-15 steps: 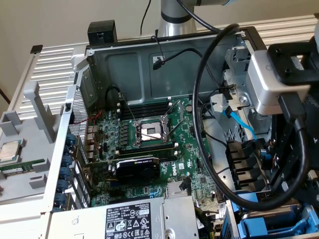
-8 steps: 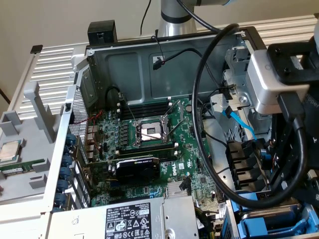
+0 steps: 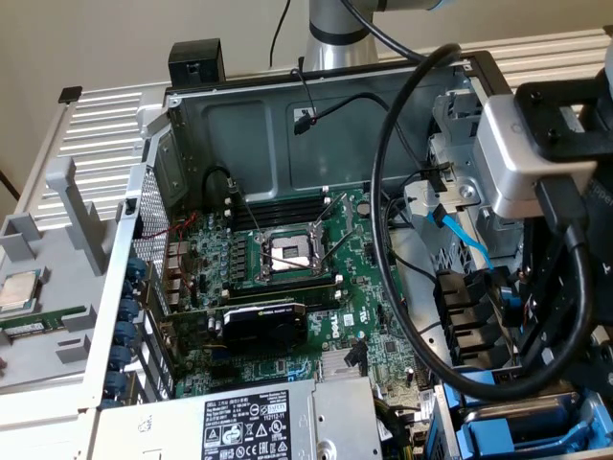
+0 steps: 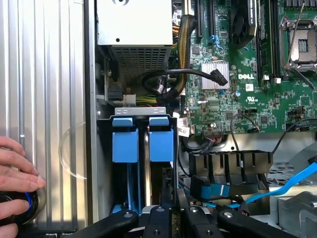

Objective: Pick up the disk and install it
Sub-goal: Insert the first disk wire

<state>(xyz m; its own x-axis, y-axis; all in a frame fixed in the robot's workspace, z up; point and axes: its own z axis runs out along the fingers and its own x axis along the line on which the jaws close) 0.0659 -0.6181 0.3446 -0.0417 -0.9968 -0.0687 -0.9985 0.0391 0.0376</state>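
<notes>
Two bright blue carrier frames stand side by side in the drive bay [image 4: 106,163] of the open computer case. The disk [image 4: 161,144] is the one nearer the motherboard, seen end-on, with a thin silver metal edge [image 4: 144,168] beside it. My gripper [image 4: 173,191] hangs just over that carrier's near end, its black fingers [image 4: 167,196] drawn close together. I cannot tell whether they touch it. In the exterior view my wrist [image 3: 536,153] leans over the bay at that view's lower right, above the blue frames [image 3: 517,436].
The grey power-supply box [image 4: 133,25] borders the bay, and the green motherboard [image 4: 247,84] lies beyond. A thick black cable [image 3: 388,240] loops over the case. A blue data cable [image 4: 277,191] trails nearby. A person's hand [image 4: 15,183] rests on the ribbed table. A CPU chip [image 3: 17,290] lies outside.
</notes>
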